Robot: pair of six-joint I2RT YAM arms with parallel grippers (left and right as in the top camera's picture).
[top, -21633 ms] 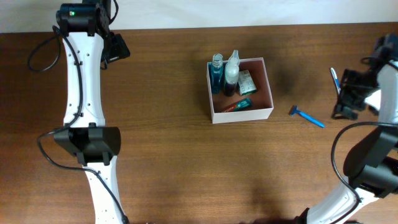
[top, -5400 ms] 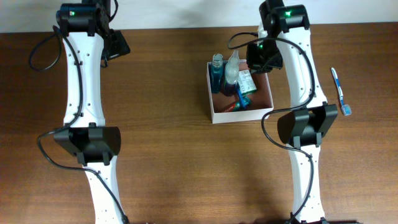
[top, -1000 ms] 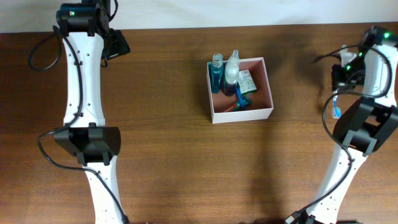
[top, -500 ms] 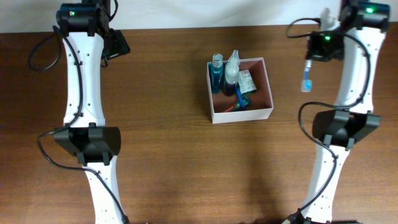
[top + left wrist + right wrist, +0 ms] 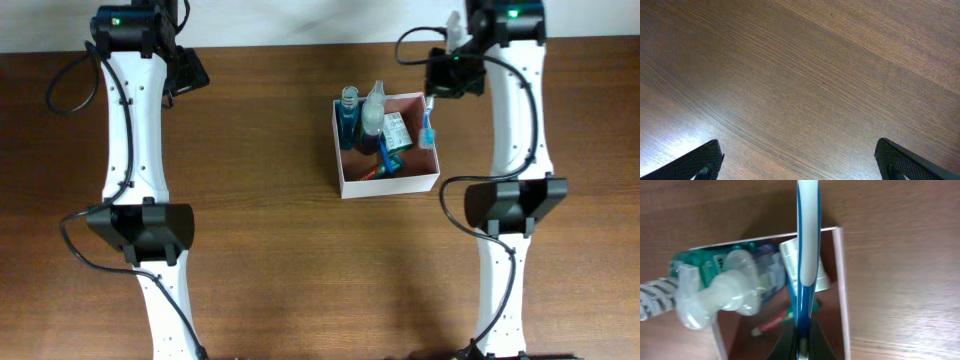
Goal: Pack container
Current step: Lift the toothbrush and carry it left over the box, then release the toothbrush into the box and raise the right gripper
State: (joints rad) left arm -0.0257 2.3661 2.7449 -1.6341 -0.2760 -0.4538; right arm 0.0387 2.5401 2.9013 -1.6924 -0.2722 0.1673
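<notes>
Above the container (image 5: 389,186), the right pincer (image 5: 801,347) clamps a toothbrush (image 5: 808,245); left pincer (image 5: 800,165) gapes.

The table (image 5: 800,75) is fine-grained wood (faintly sheened), the toothbrush (image 5: 808,240) glossy plastic.

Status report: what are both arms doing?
Right end effector shut on toothbrush, over container. Left end effector open, over table. Nothing blocking.

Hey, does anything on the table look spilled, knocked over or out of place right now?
Nothing stands out. The container looks undamaged with its contents inside, no spill shows on the table, and the right gripper holds the toothbrush over the container's right side.
</notes>
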